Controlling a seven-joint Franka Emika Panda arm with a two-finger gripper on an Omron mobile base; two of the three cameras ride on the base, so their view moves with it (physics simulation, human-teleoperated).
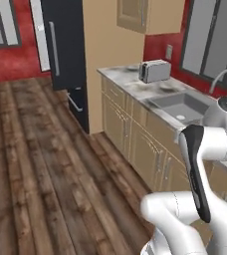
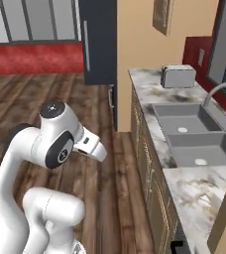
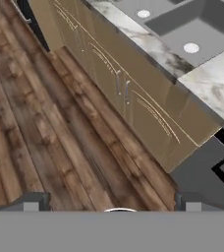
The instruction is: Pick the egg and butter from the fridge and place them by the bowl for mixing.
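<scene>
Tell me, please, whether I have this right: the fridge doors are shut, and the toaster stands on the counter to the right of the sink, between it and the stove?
Not quite. The fridge is open, and the toaster stands on the counter on the other side of the sink, between it and the fridge. The left base view shows this.

The fridge [image 1: 65, 45] stands at the far end of the counter [image 2: 194, 186]. A toaster [image 2: 178, 76] sits on the counter behind the sink [image 2: 192, 131].
</scene>
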